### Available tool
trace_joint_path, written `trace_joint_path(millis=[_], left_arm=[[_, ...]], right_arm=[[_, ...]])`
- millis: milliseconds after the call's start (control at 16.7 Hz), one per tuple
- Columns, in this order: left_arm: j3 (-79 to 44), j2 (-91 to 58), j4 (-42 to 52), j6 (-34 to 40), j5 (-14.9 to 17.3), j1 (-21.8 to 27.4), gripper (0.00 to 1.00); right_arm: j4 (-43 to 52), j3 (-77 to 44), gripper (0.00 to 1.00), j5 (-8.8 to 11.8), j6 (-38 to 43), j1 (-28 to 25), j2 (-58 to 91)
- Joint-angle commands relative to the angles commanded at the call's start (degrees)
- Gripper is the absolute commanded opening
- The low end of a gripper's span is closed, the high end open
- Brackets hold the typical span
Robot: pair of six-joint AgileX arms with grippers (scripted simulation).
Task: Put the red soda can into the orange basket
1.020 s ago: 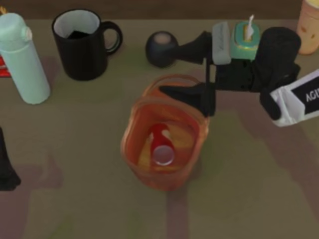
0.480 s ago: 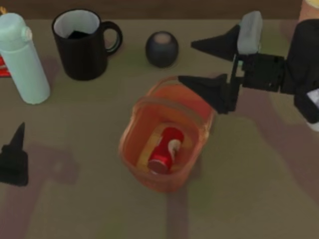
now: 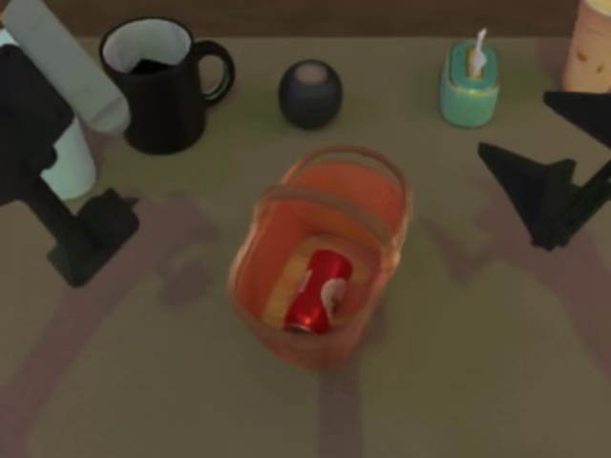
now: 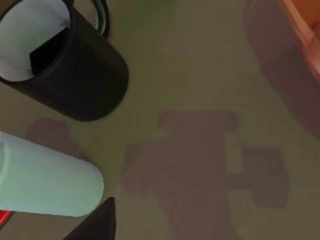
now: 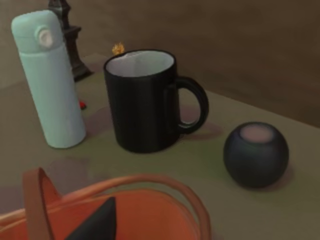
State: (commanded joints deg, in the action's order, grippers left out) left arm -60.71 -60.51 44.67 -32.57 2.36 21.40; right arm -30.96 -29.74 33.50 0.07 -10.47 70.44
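**Can delivered, right arm clearing the basket**

The red soda can [image 3: 319,291] lies on its side on the pale slatted bottom of the orange basket [image 3: 250,250], which stands near the middle of the tabletop [image 3: 458,382]. By these views the task's placing step looks finished; what remains is for the left arm to go to the basket. Nothing more seems called for from the can itself, and the next move likely needs only that the right arm pull away while the left gripper moves in toward the basket's arched handle.

The right gripper [image 3: 542,157] hangs near the right edge of the tabletop, well apart from the basket, its two dark fingers spread wide with nothing between them. The left gripper [image 3: 91,243] hovers by the left edge, just beside the mint bottle [image 3: 72,162] and the black mug [image 3: 158,86]; whether its fingers are apart or together cannot be told. Along the far edge sit a dark round speaker [image 3: 310,93], a teal tissue box [image 3: 470,86] and a peach cup [image 3: 589,48].

Against half a second ago, the right gripper has withdrawn from over the basket's far rim to the right edge, uncovering the teal box, while the left arm has swung in from the left edge up toward the bottle and mug. The can has hardly shifted.
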Motion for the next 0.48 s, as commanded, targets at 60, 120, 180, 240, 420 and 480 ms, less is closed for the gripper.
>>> trace_joint_path(millis=[60, 120, 180, 240, 420, 480], left_arm=[[-5.9, -5.8, 4.0, -3.0, -0.1, 1.7, 1.0], [-11.8, -11.7, 8.0, -6.0, -0.1, 3.5, 1.0], [-17.7, -17.5, 12.0, -9.0, -0.3, 5.2, 1.0], [-23.5, -23.2, 15.9, -11.9, -0.4, 6.8, 1.0], [-39.9, -39.4, 26.7, -20.1, -0.9, 11.3, 1.0], [-44.9, -44.3, 29.9, -22.6, -1.0, 12.6, 1.0]], right_arm=[[2.9, 3.0, 1.0, -3.0, 0.0, 0.9, -5.7], [5.5, 5.7, 1.0, -5.8, -0.1, 1.7, -11.1], [8.3, 8.5, 1.0, -8.8, -0.1, 2.5, -16.9], [10.9, 11.3, 1.0, -11.7, -0.1, 3.3, -22.6], [18.4, 18.5, 1.0, -19.6, -0.1, 5.6, -39.2], [20.5, 20.6, 1.0, -22.0, -0.1, 6.3, -44.4]])
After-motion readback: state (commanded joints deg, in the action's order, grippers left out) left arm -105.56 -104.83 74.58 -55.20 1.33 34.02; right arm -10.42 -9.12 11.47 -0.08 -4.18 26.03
